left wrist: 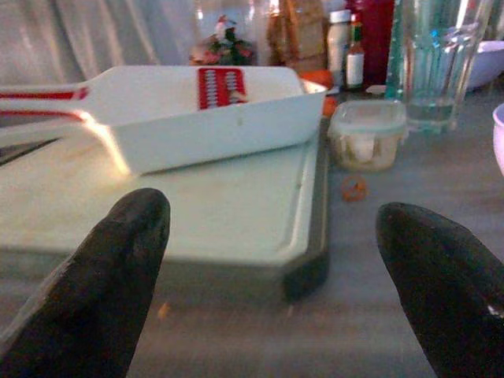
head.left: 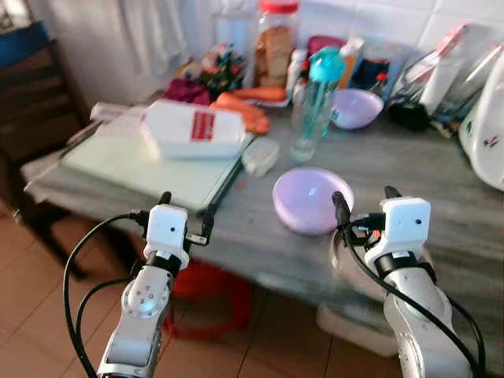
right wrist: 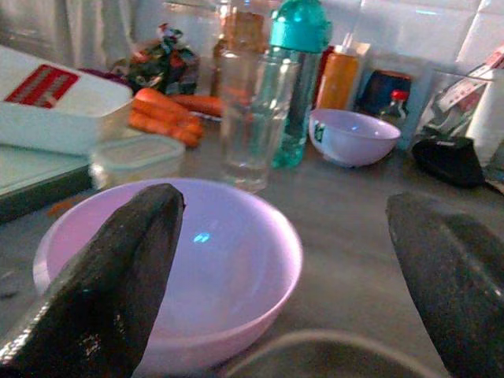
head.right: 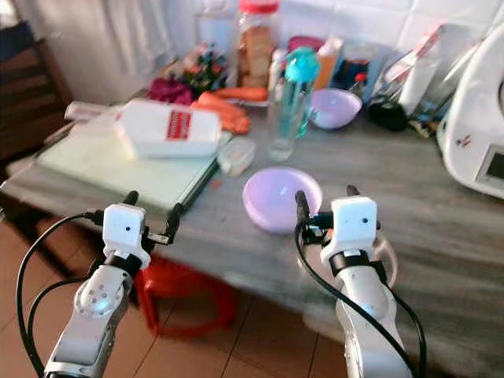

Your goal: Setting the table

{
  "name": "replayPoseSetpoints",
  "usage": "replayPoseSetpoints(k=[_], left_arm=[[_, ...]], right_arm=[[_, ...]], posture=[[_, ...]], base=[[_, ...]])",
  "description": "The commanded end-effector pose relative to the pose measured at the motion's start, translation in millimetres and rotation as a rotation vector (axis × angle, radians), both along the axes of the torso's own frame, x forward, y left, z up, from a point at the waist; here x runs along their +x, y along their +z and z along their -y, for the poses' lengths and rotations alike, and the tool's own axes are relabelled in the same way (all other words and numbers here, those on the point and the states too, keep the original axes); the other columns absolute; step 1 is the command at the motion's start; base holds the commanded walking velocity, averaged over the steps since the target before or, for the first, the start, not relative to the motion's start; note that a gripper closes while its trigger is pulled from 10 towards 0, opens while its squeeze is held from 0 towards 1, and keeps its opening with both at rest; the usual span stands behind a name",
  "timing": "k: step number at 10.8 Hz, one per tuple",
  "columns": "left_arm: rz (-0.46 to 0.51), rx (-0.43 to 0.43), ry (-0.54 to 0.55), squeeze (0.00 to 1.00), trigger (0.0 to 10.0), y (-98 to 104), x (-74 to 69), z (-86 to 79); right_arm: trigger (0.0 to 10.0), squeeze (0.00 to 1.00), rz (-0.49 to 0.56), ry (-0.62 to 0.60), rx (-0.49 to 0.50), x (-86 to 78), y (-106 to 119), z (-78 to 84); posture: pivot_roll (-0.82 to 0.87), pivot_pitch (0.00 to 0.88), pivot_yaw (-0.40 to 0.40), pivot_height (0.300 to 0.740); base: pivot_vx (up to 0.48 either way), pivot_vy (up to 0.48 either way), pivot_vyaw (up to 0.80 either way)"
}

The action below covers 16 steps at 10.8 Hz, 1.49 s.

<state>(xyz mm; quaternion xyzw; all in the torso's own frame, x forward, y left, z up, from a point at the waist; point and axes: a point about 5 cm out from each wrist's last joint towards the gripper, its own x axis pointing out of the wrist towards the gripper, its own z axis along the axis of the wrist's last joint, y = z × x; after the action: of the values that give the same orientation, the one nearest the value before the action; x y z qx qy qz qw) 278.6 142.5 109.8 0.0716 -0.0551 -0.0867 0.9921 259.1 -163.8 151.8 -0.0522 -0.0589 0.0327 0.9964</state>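
A pale lilac bowl (head.left: 308,198) is glowing pink-purple on the grey, streaked table (head.left: 441,213), and a second lilac bowl (head.left: 356,108) is showing the same shade farther back. The cutting board (head.left: 150,165) is looking pale green with a dark edge, and the grater (head.left: 193,128) on it is showing white with a red patch. Orange carrots (head.left: 246,110) are lying behind it. The bottle (head.left: 319,90) is wearing a turquoise cap over clear greenish sides. The left gripper (head.left: 186,211) and right gripper (head.left: 366,203) are showing black fingers on white housings with silver arms.
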Motion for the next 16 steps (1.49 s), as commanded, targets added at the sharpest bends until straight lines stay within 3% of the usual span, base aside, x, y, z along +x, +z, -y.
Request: replayPoseSetpoints(k=[1,8,11,13,16], left_arm=[[-0.012,0.01,0.006,0.0,10.0,-2,0.8,-0.8],[-0.011,0.019,-0.008,0.0,10.0,-1,4.0,-1.3],[-0.018,0.014,-0.01,0.0,10.0,-3,3.4,-0.1],[-0.025,0.009,-0.011,0.0,10.0,-6,4.6,2.4],[-0.042,0.036,0.008,0.0,10.0,-15,2.0,-3.8]], right_arm=[[10.0,0.24,0.006,-0.017,0.005,1.2,1,4.2],[10.0,0.24,0.01,-0.026,0.003,6.9,0,6.5],[10.0,0.24,0.004,-0.027,0.01,5.6,-3,5.4],[10.0,0.24,-0.012,-0.02,-0.009,3.0,-12,5.1],[10.0,0.25,0.006,-0.086,0.015,-13.7,-21,22.4]], posture=[[-0.01,0.0,-0.019,0.74],[-0.01,0.0,-0.013,0.74],[-0.01,0.0,-0.013,0.74],[-0.01,0.0,-0.016,0.74],[0.0,0.0,-0.009,0.74]], base=[[-0.304,0.0,0.0],[-0.304,0.0,0.0],[-0.301,0.0,-0.71],[-0.292,0.0,-0.6],[-0.182,0.0,0.0]])
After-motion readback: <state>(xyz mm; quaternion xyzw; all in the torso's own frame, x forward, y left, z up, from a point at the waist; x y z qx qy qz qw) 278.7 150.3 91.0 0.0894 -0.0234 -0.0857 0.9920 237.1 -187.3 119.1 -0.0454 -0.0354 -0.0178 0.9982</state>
